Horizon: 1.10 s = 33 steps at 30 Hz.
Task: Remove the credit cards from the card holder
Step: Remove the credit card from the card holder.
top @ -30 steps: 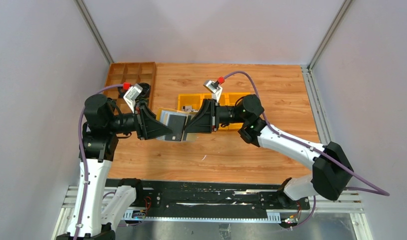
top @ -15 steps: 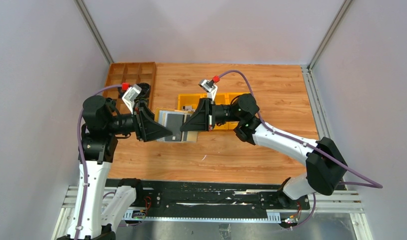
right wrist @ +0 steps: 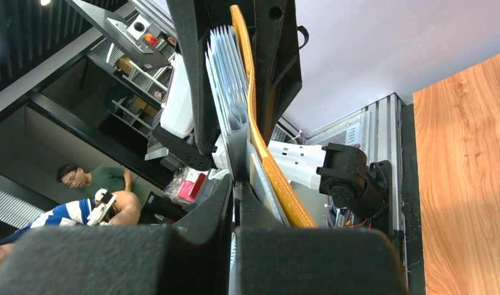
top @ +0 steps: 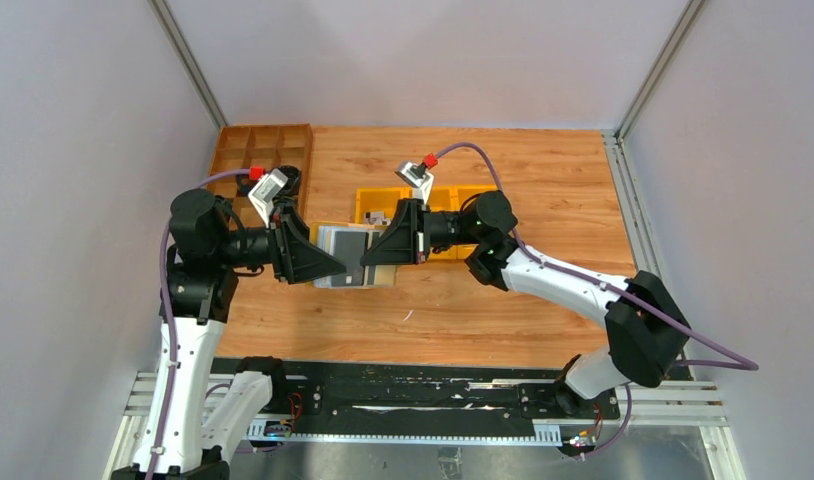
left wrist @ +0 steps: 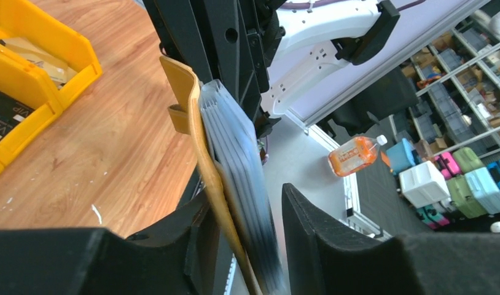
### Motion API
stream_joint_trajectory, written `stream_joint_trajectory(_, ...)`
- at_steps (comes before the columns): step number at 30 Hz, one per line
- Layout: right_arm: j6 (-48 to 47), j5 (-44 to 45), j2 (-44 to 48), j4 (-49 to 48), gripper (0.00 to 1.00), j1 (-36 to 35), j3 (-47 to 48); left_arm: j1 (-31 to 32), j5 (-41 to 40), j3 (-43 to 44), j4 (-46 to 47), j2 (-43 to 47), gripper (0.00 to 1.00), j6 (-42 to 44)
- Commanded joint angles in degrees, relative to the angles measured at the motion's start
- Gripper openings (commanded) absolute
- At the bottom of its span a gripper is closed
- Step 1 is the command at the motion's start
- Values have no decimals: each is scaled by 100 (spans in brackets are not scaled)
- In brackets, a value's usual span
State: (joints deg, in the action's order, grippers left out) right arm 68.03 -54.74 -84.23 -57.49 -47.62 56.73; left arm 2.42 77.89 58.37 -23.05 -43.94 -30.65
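Now both arms meet over the table [top: 543, 200]; the right arm has edged left over the last second. The holder [top: 340, 243] barely shifts. It hangs in the air between the two arms, just near of the yellow bins [top: 375, 205], pleats edge-on to both wrist views.

Left gripper [left wrist: 244, 209]: jaws closing and straddling the holder. One finger lies against the yellow cover, the other stands clear of the pleats, so there is no clamp.

Right gripper [right wrist: 235, 187]: part open a second ago, now fully closed. It pinches a thin grey edge that you can take as a card [right wrist: 238, 157], though a pleat is possible.

Meaning for you: the pull looks set up, but with the left slack the holder may follow the card. This card is not yet out.
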Motion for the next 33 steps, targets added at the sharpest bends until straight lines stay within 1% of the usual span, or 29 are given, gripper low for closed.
stream_joint_trajectory(1, 59, -34, -11, -333, 0, -63, 31, 84, 132, -12, 408, -39, 38, -288)
stream_joint_trajectory(3, 72, 24, 83, -389, 0, 38, -208, 84, 180, 70, 389, -57, 34, -306)
stream_joint_trajectory(7, 196, 78, 257, -650, 0, 224, -535, 84, 177, 164, 358, -11, 32, -292)
stream_joint_trajectory(15, 105, -1, 398, -618, 0, 218, -550, 82, 133, 189, 362, -25, 31, -352)
stream_joint_trajectory(19, -13, 18, 563, -460, 0, 276, -750, 86, 130, 211, 354, -26, 25, -367)
stream_joint_trajectory(27, -84, 47, 631, -385, 0, 265, -670, 84, 96, 194, 354, 26, 24, -371)
stream_joint_trajectory(28, -80, 43, 616, -379, 2, 236, -611, 84, 71, 188, 353, 35, 24, -371)
stream_joint_trajectory(30, -84, 42, 589, -392, 21, 154, -496, 84, -5, 153, 366, 64, 24, -369)
stream_joint_trajectory(32, -150, 39, 575, -346, 31, 81, -395, 84, -45, 133, 429, 72, 24, -422)
stream_joint_trajectory(33, -188, 53, 566, -311, 34, 51, -374, 84, -52, 125, 462, 66, 24, -450)
